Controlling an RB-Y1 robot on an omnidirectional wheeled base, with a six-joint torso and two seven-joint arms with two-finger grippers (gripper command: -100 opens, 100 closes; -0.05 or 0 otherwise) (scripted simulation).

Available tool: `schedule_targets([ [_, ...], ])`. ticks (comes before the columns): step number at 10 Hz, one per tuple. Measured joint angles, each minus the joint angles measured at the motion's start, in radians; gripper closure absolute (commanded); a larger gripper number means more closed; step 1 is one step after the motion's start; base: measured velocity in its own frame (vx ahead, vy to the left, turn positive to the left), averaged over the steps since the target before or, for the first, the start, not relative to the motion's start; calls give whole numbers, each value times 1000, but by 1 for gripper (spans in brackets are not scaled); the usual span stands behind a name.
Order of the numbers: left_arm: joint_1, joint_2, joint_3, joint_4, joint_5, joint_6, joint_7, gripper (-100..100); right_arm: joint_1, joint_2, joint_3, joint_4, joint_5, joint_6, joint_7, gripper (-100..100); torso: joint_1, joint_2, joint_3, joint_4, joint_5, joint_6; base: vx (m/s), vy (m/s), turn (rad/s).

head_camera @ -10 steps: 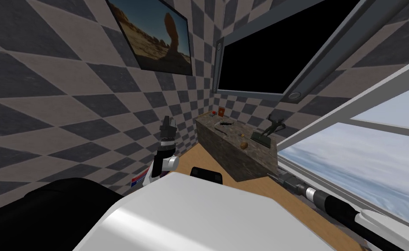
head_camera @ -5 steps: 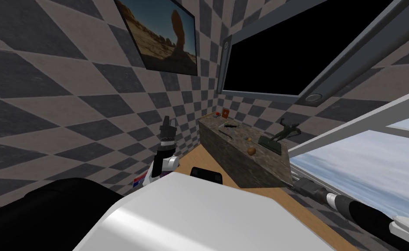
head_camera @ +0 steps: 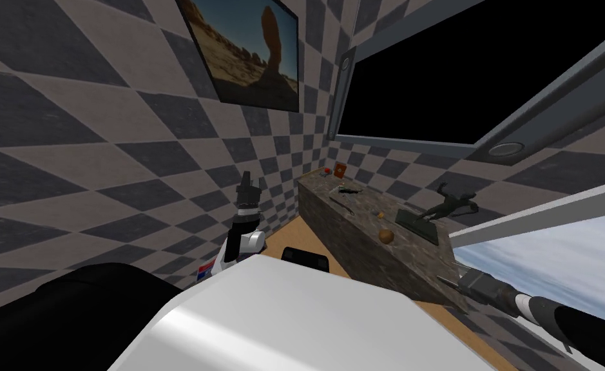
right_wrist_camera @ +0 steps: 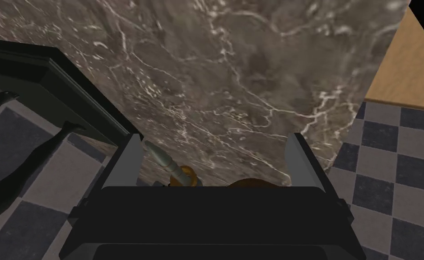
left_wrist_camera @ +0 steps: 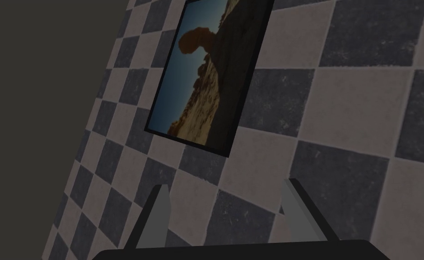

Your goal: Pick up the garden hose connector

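Right gripper (right_wrist_camera: 215,136) is held spread over marble counter (right_wrist_camera: 233,67); garden hose connector (right_wrist_camera: 172,169) is seen on counter, ungrasped. Left gripper (left_wrist_camera: 226,184) is held released, left of counter.

A long brown marbled stone counter (head_camera: 359,241) stood against the wall below the framed black area (head_camera: 436,71). At its near end sat a dark figure statuette on a slab base (head_camera: 446,203), with a brown round ball (head_camera: 386,236) beside it at the front edge. Behind the ball lay the small grey-and-orange garden hose connector (right_wrist_camera: 166,163), just inside one of my right fingers (right_wrist_camera: 127,162). An orange card (head_camera: 339,169) stood at the far end.
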Motion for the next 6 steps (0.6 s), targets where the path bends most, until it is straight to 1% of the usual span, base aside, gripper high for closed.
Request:
schedule_targets([
  [2,0,0,0,0,0,0,0,0,-31,-29,37,57,39,-4,11,-100,4,-5,-3,-1,1,0,222,112,89],
  [3,0,0,0,0,0,0,0,0,-24,-47,42,67,47,-3,14,-100,3,-6,-4,-2,1,0,220,52,96],
  [4,0,0,0,0,0,0,0,0,-37,-56,58,80,62,-2,14,-100,0,-5,-3,-2,0,0,213,40,102],
  [6,0,0,0,0,0,0,0,0,-21,-77,64,78,70,2,17,-100,0,-3,-2,-1,0,0,187,60,79],
])
